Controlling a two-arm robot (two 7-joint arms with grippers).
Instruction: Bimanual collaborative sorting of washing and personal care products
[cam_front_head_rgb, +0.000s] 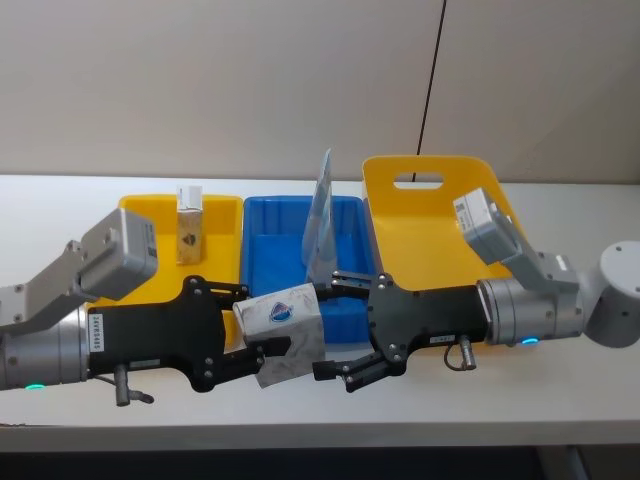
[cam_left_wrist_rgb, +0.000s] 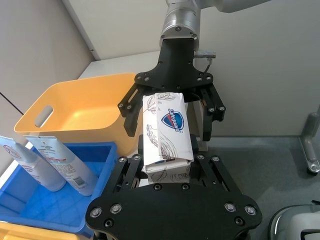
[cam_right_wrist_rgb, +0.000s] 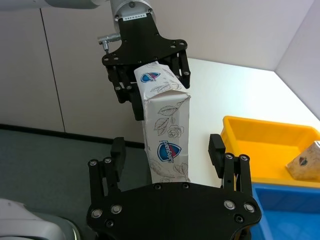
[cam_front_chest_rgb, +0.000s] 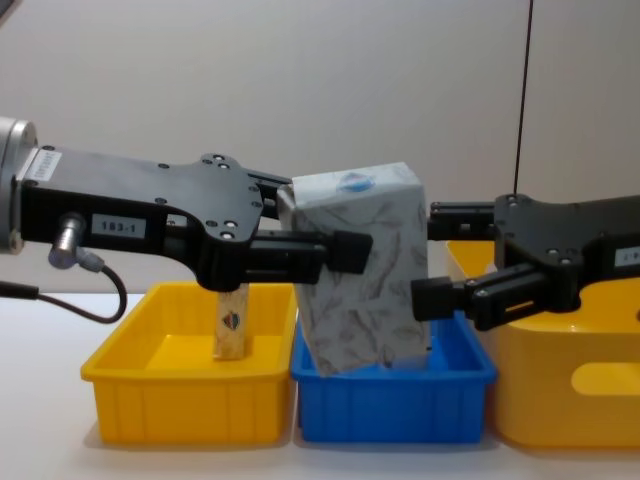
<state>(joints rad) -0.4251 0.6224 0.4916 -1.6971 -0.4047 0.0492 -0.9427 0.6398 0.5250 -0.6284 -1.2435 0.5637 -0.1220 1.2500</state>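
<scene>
A white soft pack (cam_front_head_rgb: 283, 322) with a grey leafy print and a blue mark hangs in the air in front of the bins. My left gripper (cam_front_head_rgb: 250, 326) is shut on its left end; the left wrist view shows the pack (cam_left_wrist_rgb: 167, 135) clamped between my fingers. My right gripper (cam_front_head_rgb: 342, 326) is open and straddles the pack's other end. In the right wrist view the pack (cam_right_wrist_rgb: 167, 135) runs between my right gripper (cam_right_wrist_rgb: 167, 150) with a gap on each side. A tan carton (cam_front_head_rgb: 190, 228) stands in the small yellow bin. Two pale tubes stand in the blue bin.
Three containers line the table behind the grippers: a small yellow bin (cam_front_head_rgb: 228, 215) on the left, a blue bin (cam_front_head_rgb: 270, 250) in the middle and a large yellow handled basket (cam_front_head_rgb: 430, 235) on the right. Bare table lies in front of them.
</scene>
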